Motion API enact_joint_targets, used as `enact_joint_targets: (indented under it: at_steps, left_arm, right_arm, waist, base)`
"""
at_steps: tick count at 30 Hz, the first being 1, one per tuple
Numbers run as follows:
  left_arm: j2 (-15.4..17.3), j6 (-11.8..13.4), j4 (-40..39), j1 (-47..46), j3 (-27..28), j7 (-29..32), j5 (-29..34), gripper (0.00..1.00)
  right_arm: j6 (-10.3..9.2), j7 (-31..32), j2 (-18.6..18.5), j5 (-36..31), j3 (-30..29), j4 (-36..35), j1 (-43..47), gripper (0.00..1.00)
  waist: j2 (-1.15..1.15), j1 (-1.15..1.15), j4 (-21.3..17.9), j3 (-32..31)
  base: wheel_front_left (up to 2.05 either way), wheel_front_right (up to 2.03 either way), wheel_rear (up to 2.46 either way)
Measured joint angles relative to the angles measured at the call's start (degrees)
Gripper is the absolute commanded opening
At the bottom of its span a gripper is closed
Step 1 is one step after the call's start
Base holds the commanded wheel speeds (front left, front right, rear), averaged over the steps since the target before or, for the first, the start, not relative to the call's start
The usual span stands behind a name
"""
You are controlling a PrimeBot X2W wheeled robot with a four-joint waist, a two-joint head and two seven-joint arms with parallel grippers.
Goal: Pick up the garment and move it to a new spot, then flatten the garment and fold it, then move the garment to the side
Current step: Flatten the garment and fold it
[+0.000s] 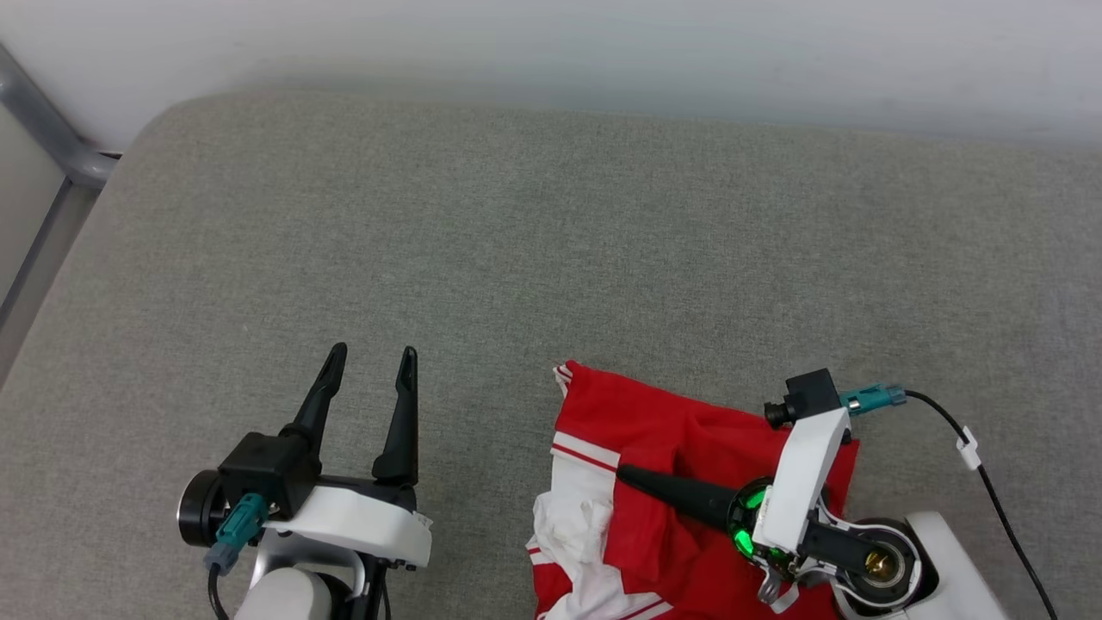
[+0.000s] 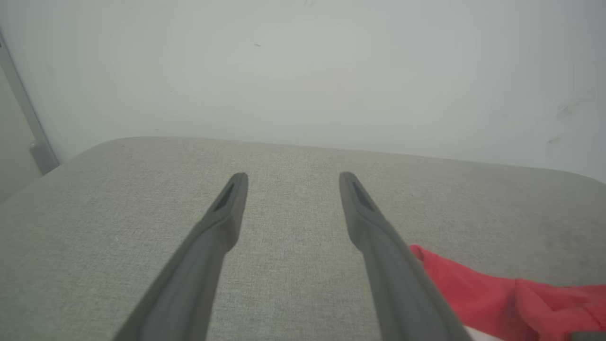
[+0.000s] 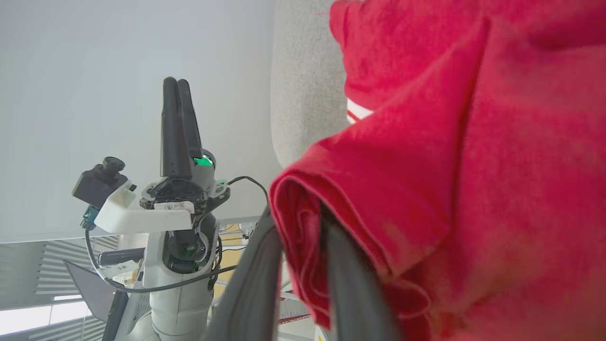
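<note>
The garment (image 1: 689,430), a bright red jersey with white sleeves and striped trim, lies crumpled at the near right of the grey padded surface (image 1: 516,241). My right gripper (image 1: 624,472) lies across it, pointing left. In the right wrist view this gripper (image 3: 298,227) is opening on a red fold of the garment (image 3: 473,166), which drapes over the fingers and hides their tips. My left gripper (image 1: 373,351) stands open and empty over bare padding, left of the garment. Between its spread fingers is only padding (image 2: 292,177), with a red garment edge (image 2: 473,284) at the lower right.
A white wall (image 1: 603,52) runs along the far edge of the padded surface. A grey metal frame (image 1: 52,138) stands past its far left corner. A black cable (image 1: 990,482) loops off my right wrist. The far half of the padding is bare.
</note>
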Motion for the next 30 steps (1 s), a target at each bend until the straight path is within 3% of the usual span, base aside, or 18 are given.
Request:
enact_joint_targets:
  at_steps: [1,11,17,24,30]
  left_arm:
    - [-0.3,-0.2,0.4,-0.5,0.3,0.0,0.2,1.00]
    - [-1.3,-1.6,1.4,-0.9,1.9,0.0,1.3,1.00]
    - [-1.4,-1.9,2.0,0.0,2.8,-0.1,2.1,1.00]
    - [-1.2,-1.7,2.4,1.5,3.7,-0.1,2.6,1.00]
    - [-0.7,-1.1,3.0,3.1,4.5,-0.2,2.8,1.00]
  right_arm:
    - [0.01,-1.5,-0.2,-0.8,1.3,0.9,-0.4,1.00]
    - [0.01,-6.5,-4.1,-2.8,7.5,-5.6,-1.6,1.00]
    - [0.01,-20.4,-9.6,-14.2,8.0,-7.4,-2.1,1.00]
    - [0.01,-33.6,-14.2,-28.6,1.6,-3.4,-0.2,1.00]
    - [0.01,-42.2,-14.9,-40.8,-6.9,-2.4,3.1,1.00]
  waist:
    - [0.00,0.00,0.0,0.8]
    - [0.00,0.00,-2.3,-0.1]
    - [0.00,-0.01,-4.1,-2.0]
    - [0.00,-0.01,-6.9,-4.0]
    - [0.00,-0.01,-9.1,-6.0]
  base:
    - [0.00,0.00,0.00]
    - [0.00,0.00,0.00]
    - [0.00,0.00,0.00]
    - [0.00,0.00,0.00]
    - [0.00,0.00,0.00]
